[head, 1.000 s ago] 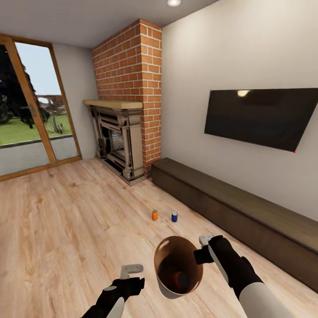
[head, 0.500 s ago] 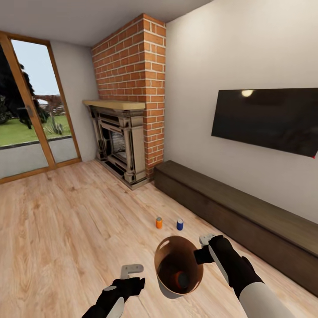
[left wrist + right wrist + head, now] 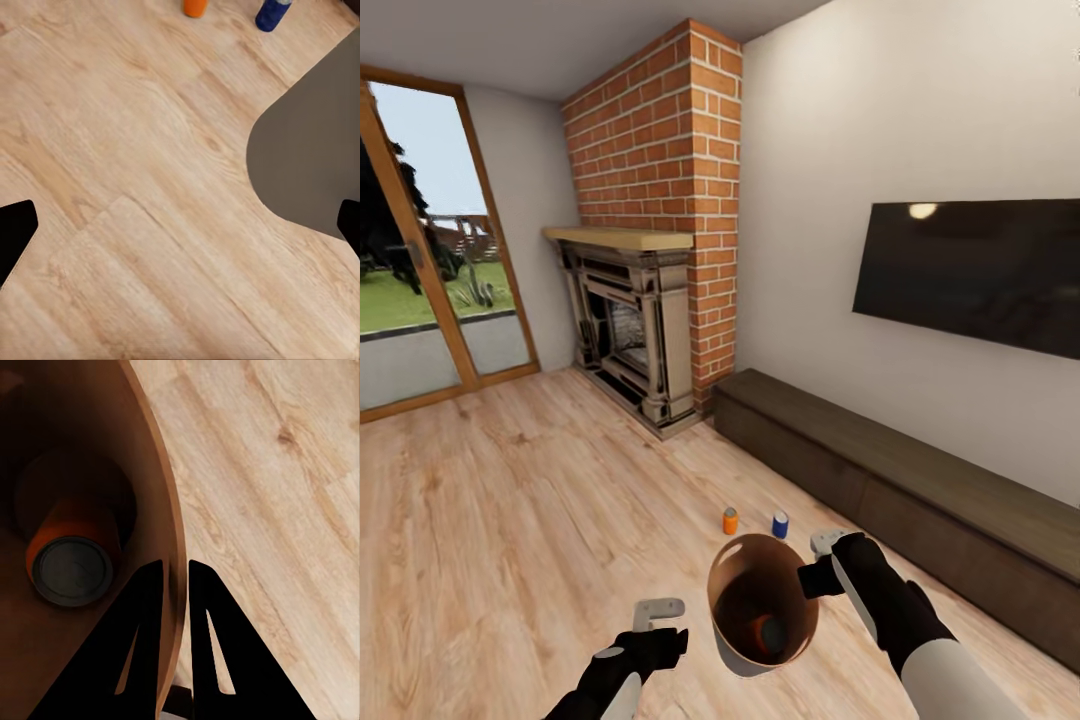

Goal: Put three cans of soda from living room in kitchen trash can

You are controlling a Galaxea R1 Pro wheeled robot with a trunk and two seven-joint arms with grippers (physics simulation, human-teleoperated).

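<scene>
Your right gripper (image 3: 812, 562) is clamped on the rim of the round tapered trash can (image 3: 732, 650), pale grey outside and tan-brown inside, one finger inside the wall and one outside, as the right wrist view shows plainly. Holding it by the rim keeps the mouth facing up and open toward you, so cans can be dropped in without setting the bin down. One orange soda can with a grey top (image 3: 70, 561) already lies on its side at the bottom of the bin.

Your left gripper (image 3: 658, 611) hangs low beside the bin with its fingers spread and nothing between them; it looks free for the picking.

The other two cans stand upright on the light wood floor (image 3: 510, 520) ahead of the bin: a small orange can (image 3: 730, 520) and, just beside it, a small blue can (image 3: 780, 524), both near the long low dark-wood cabinet (image 3: 920, 480) under the black wall-mounted TV (image 3: 970, 275). The red brick fireplace (image 3: 655, 230) stands farther back.

By my reckoning one of three is collected. The next reach will likely go to the orange can, nearer your free gripper; keep the bin level as you close in.
</scene>
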